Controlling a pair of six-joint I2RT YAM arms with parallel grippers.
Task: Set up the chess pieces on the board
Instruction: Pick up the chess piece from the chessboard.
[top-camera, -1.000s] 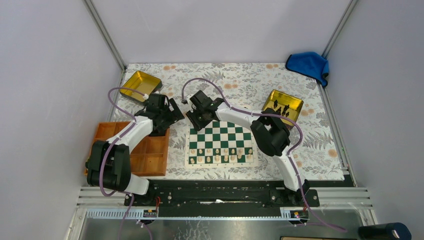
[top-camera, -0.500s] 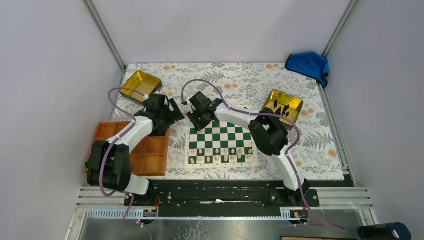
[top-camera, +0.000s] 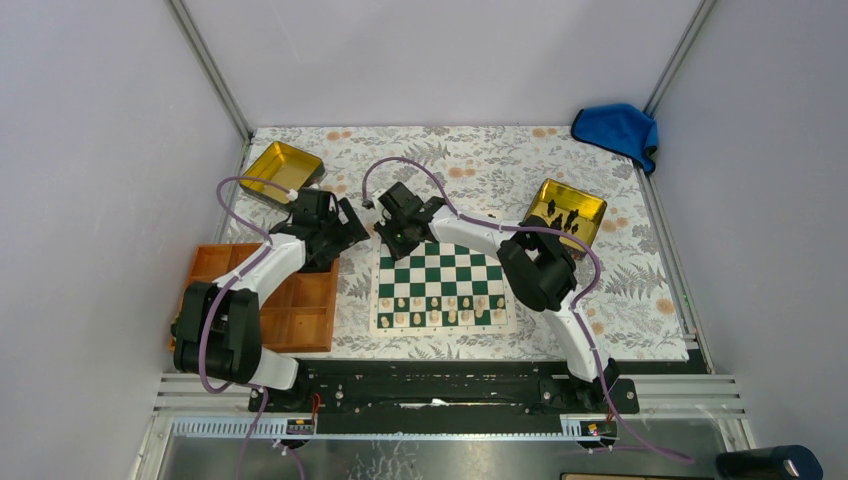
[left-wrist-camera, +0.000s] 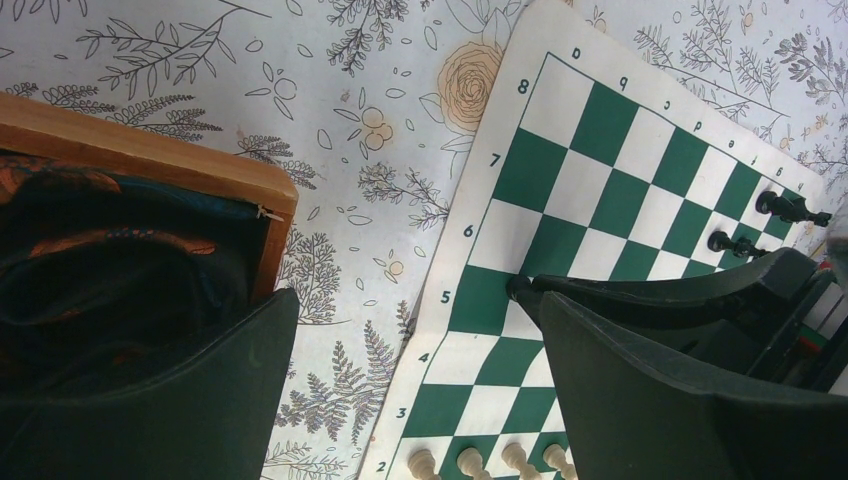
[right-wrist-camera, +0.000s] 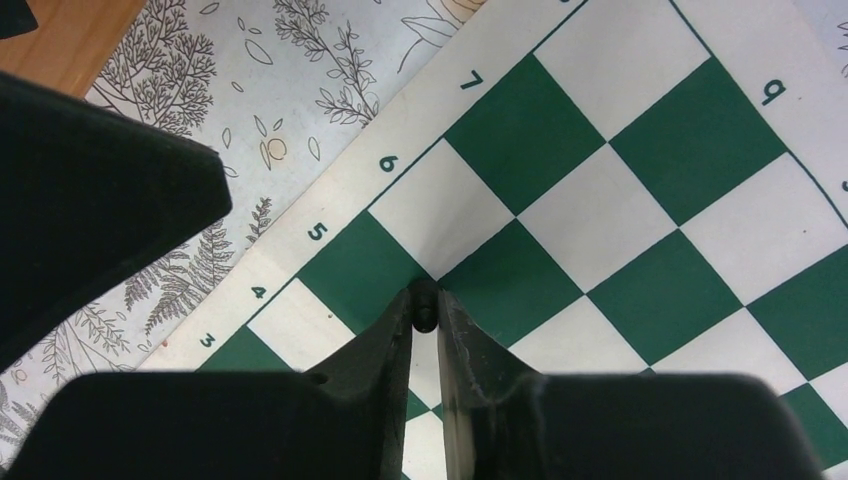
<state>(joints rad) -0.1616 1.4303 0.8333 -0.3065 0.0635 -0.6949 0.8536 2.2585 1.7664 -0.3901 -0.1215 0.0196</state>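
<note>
Since the earlier frames the right gripper (right-wrist-camera: 425, 295) has drawn its fingers (right-wrist-camera: 385, 350) together, the arm itself barely shifting; the fingers stand narrow, pinching a small black chess piece (right-wrist-camera: 424, 310) between their tips; directly beneath the tips lies the flat green-and-white chessboard (right-wrist-camera: 650, 250), its cream numbered border to the left of the fingers in the right wrist view; whether the piece touches the board cannot be told. Left gripper (left-wrist-camera: 415, 300): fingers spread wide, holding nothing; its left finger (left-wrist-camera: 150, 400) hangs over the orange wooden compartment tray (left-wrist-camera: 150, 155), its right finger (left-wrist-camera: 680, 400) over the board's edge; the floral tablecloth (left-wrist-camera: 350, 100) shows between them. Past the right gripper's fingers, two further black chess pieces (left-wrist-camera: 790, 208) stand near the board's far corner; cream-coloured pieces (left-wrist-camera: 460, 462) line the row beside the left gripper's right finger. More black pieces rest in the gold rectangular tin (top-camera: 567, 212), well apart from both grippers.
</note>
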